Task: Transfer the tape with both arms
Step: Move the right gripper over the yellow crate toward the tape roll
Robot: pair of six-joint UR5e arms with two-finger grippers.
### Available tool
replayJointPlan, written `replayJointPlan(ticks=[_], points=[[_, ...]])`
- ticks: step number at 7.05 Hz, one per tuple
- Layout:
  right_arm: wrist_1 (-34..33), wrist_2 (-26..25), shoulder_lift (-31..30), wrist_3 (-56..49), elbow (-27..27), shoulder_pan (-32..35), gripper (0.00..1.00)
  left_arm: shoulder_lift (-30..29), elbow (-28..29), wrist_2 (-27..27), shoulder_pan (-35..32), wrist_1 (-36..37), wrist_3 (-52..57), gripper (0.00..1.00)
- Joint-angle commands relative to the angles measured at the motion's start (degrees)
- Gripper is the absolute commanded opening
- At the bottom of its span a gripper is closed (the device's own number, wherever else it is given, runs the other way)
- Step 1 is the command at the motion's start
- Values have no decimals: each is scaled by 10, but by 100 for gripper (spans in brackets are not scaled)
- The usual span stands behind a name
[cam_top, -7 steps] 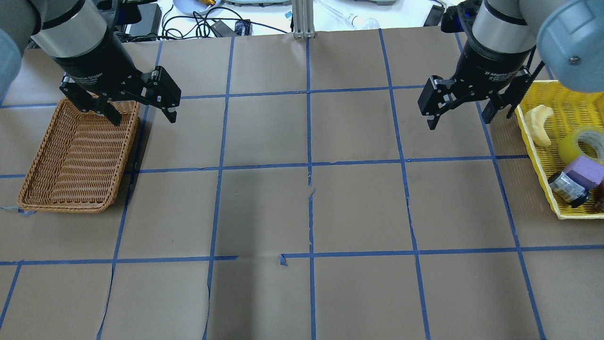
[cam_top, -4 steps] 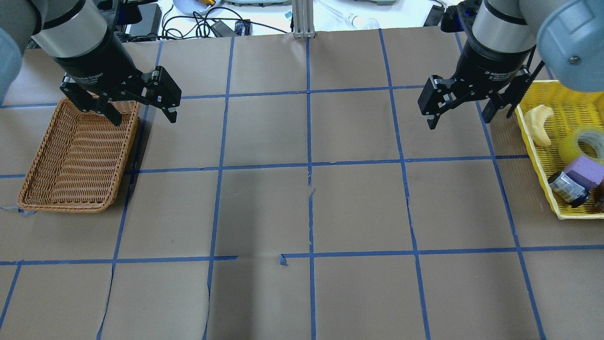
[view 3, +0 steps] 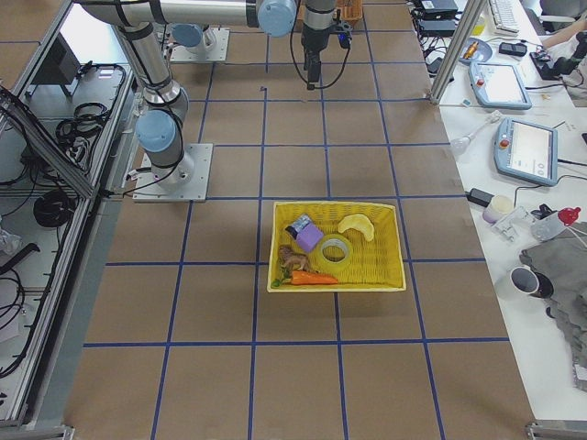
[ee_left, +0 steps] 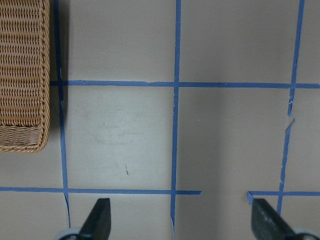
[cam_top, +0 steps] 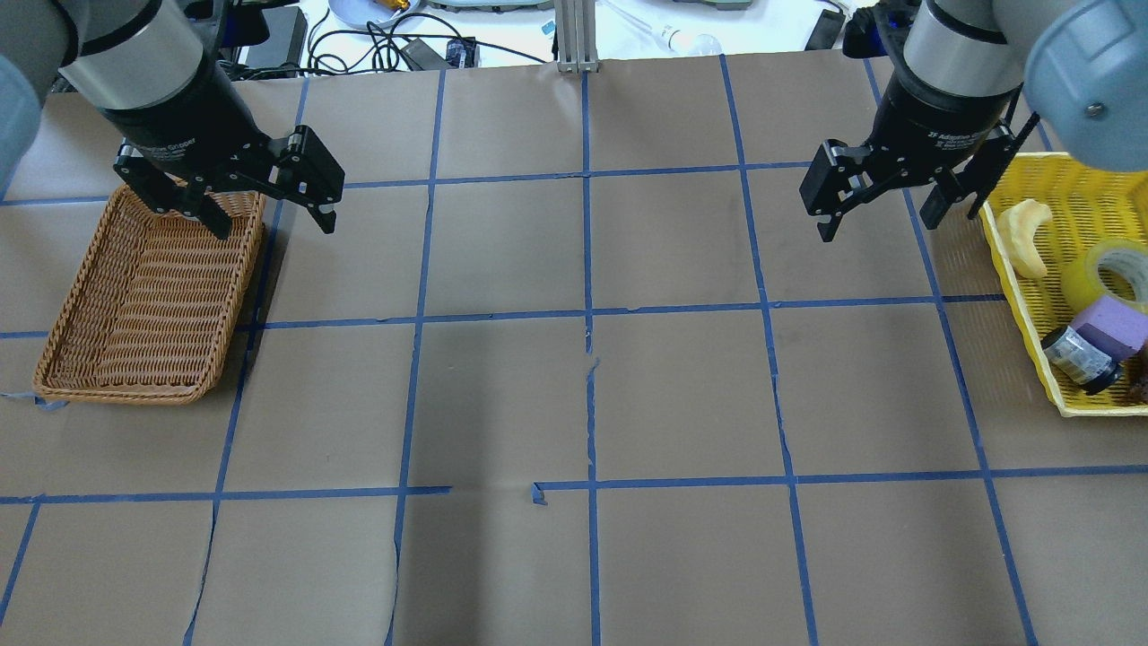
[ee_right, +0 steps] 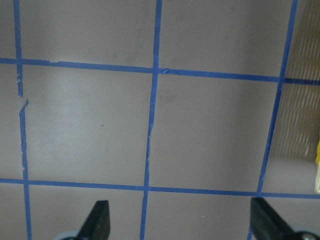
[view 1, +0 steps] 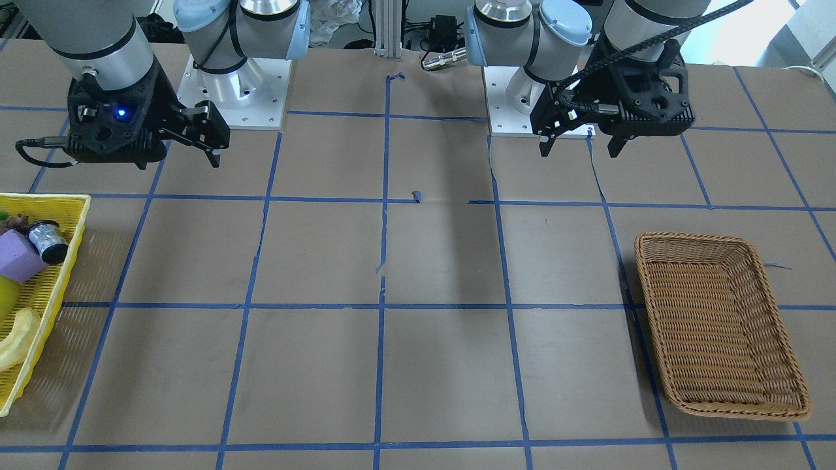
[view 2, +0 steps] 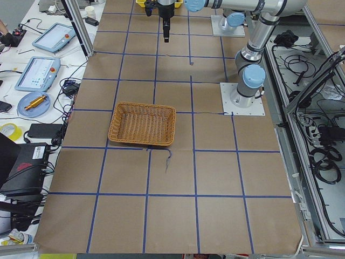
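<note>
Yellow and see-through, the tape lies in the yellow tray at my right end of the surface. A purple block sits just beside it. A small silvery spool with black ends rests against that block, and a pale curved piece lies further along the tray.

My right hand hangs above the brown paper near the tray's inner rim, well apart from the tape. Its two fingers are spread wide with nothing between them.

My left hand hangs above the surface near one end of the wicker basket, spread just as wide and holding nothing. In its wrist view the basket lies off to one side, outside the fingers. Between the fingertips of each hand I see only paper and blue tape lines.
</note>
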Motion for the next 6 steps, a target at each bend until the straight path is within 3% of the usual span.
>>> replayJointPlan(ticks=[1,2,4,5,6], points=[[-25,3,14,-134,0,-115,100,0,0,0,0,0,1,100],[-27,4,28,-213,1,-192,100,0,0,1,0,0,1,100],[-100,1,96,-311,2,-294,100,0,0,0,0,0,1,100],[-126,3,147,-312,2,-326,100,0,0,0,0,0,2,100],[-205,-8,204,-306,4,-332,100,0,0,0,1,0,2,100]])
